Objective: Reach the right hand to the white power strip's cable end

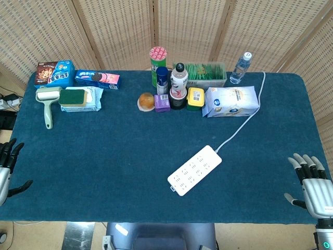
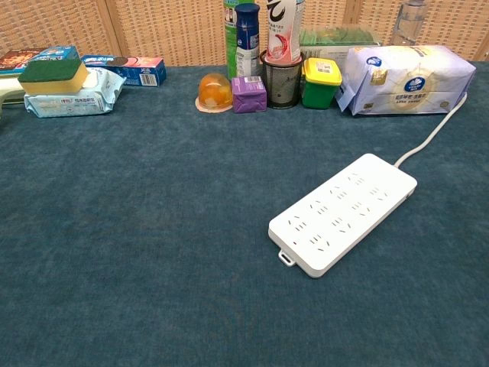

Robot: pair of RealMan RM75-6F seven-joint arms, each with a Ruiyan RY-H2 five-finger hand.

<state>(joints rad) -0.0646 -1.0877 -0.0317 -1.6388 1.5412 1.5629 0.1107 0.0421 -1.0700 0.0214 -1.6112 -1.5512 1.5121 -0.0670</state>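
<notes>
- White power strip (image 1: 195, 170) lies diagonally at lower centre, its cable (image 1: 244, 122) running toward the upper right; printing on packages is illegible.
- Right hand (image 1: 315, 186), lower right, holds nothing, fingers spread.
- Left hand (image 1: 7, 166), lower left, likewise released.

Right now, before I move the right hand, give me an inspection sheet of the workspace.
Surface: blue cloth table, bare in front.
Job's things: white power strip lying diagonally, cable end toward the far right.
Clutter: back row of snack boxes, lint roller, sponge on wipes, bottles, tissue pack.
Hands: left hand and right hand open at the near table edges, touching nothing.
Cables: white cable runs past the tissue pack toward the back edge.
Surroundings: woven screen behind.
</notes>
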